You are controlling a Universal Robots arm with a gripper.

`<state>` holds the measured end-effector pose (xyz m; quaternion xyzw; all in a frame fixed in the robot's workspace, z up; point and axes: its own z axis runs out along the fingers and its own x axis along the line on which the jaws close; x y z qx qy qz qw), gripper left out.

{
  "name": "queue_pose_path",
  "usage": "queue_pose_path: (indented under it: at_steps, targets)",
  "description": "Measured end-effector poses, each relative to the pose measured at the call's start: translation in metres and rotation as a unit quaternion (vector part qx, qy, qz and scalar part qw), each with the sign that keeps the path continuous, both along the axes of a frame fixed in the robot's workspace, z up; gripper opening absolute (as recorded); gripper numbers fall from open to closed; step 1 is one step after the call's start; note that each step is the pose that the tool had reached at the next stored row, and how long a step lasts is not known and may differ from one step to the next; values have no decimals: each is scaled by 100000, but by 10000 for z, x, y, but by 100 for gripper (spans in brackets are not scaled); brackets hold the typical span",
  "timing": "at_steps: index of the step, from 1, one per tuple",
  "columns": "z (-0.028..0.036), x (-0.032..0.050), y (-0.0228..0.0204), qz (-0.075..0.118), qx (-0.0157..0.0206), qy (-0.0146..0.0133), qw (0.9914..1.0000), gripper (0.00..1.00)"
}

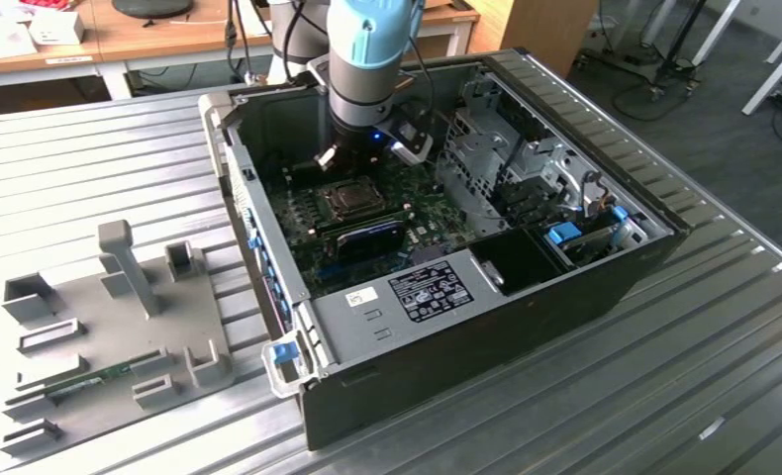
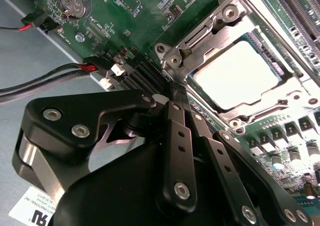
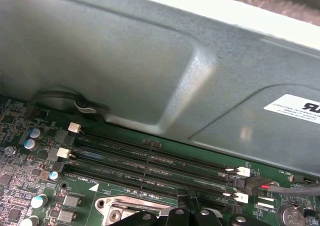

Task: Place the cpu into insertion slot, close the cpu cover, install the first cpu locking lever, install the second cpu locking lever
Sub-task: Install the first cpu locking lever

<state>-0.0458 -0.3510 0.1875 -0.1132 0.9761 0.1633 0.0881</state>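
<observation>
1. The cpu (image 2: 235, 75) is already sitting in the insertion slot (image 2: 260, 117), just beyond the pincer (image 2: 176, 93) tips in the second wrist view.
2. The cpu cover (image 2: 220, 23) is lying down around the chip — closed, as far as I can judge.
3. The pincer is looking clenched, its fingers meeting and grasping nothing, tips nearing the socket's edge.
4. The locking levers are likely remaining — I cannot tell their state.

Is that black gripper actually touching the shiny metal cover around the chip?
Cannot tell. In the second wrist view the gripper ends right at the corner of the cpu cover, but its tips hide the spot where they would meet, so neither contact nor gap shows.
</observation>
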Motion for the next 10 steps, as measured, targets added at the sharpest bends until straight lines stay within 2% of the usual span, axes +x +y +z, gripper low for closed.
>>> queue_pose_path:
  at_steps: [10]
  targets:
    - [-7,0,-1,3,-14,8,100000,10]
